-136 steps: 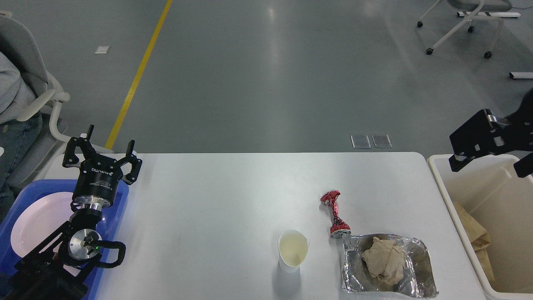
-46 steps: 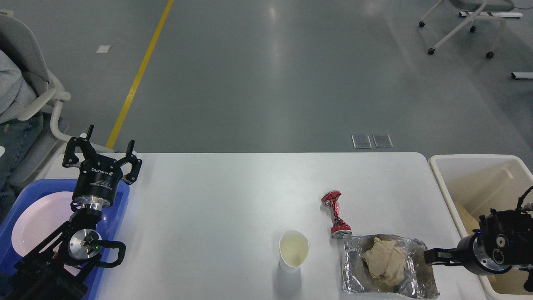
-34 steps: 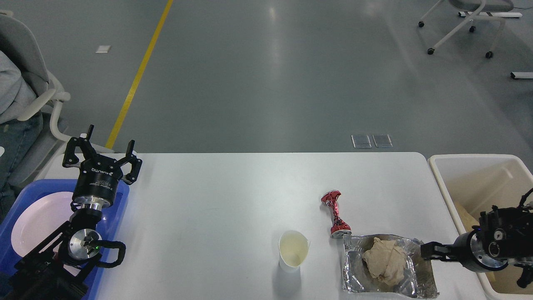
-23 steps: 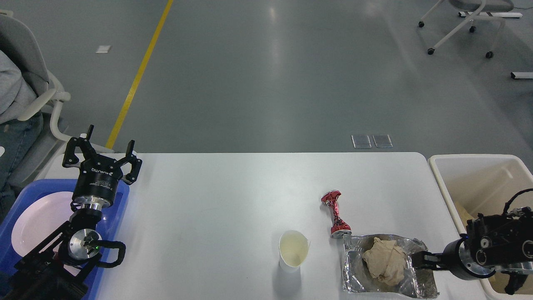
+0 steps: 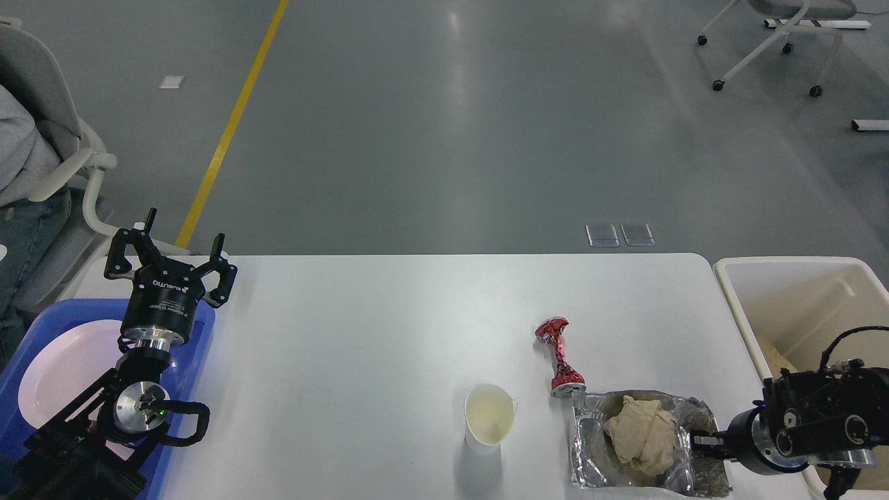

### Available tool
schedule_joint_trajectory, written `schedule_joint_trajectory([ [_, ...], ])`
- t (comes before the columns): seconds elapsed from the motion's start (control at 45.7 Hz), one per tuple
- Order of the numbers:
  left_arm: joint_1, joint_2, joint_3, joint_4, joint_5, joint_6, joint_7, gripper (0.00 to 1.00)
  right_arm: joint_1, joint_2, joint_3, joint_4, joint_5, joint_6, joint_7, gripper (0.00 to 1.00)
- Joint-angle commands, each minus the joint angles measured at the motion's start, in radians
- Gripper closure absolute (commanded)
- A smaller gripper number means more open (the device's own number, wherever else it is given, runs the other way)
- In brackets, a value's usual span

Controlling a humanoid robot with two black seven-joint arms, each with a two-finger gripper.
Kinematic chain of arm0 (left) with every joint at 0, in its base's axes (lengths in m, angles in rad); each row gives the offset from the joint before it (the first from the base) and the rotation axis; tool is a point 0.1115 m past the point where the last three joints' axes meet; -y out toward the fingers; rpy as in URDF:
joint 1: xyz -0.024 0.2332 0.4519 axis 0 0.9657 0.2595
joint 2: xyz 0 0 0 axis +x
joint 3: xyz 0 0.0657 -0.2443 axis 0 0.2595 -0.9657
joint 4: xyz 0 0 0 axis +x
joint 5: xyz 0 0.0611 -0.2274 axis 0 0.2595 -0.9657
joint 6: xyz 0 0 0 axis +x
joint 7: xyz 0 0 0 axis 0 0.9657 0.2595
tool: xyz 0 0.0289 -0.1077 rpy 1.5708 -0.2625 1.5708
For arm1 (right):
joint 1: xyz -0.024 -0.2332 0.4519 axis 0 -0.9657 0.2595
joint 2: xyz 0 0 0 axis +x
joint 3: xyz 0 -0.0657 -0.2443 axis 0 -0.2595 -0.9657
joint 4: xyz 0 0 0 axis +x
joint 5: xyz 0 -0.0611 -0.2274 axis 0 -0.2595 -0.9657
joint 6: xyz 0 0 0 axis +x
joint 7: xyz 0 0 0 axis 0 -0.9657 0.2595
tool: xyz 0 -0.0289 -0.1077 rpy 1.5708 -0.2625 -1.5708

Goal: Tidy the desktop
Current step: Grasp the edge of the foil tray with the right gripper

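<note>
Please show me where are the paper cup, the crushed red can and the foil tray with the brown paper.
paper cup (image 5: 489,417): head view, on its pale inner wall.
crushed red can (image 5: 560,356): head view, on its twisted middle.
foil tray (image 5: 587,451): head view, on its bare left floor, beside the brown paper (image 5: 642,434).

desktop (image 5: 389,333): smooth, white | tray (image 5: 649,472): crinkled foil | wad (image 5: 642,434): probably paper

Black arms, silver joints, looping cables

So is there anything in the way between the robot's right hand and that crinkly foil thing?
No, nothing visible. The right hand is already at the right edge of the foil tray, which lies on the desktop.
</note>
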Motion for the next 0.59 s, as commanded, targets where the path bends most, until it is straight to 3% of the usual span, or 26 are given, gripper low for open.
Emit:
schedule_joint_trajectory([
  [0.0,0.000,0.000,0.000,0.000,0.000,0.000,0.000,0.04,-0.002,0.002,0.011,0.000,0.002,0.001,0.000,0.60],
  [0.109,0.000,0.000,0.000,0.000,0.000,0.000,0.000,0.04,-0.006,0.004,0.013,0.000,0.002,0.003,-0.002,0.72],
  [0.284,0.000,0.000,0.000,0.000,0.000,0.000,0.000,0.04,-0.014,0.019,0.013,0.000,0.001,0.003,-0.002,0.78],
  [0.416,0.000,0.000,0.000,0.000,0.000,0.000,0.000,0.04,-0.020,0.019,0.013,0.000,0.001,0.003,-0.002,0.99],
  [0.569,0.000,0.000,0.000,0.000,0.000,0.000,0.000,0.04,-0.023,0.019,0.013,-0.005,0.002,0.000,-0.005,1.00],
])
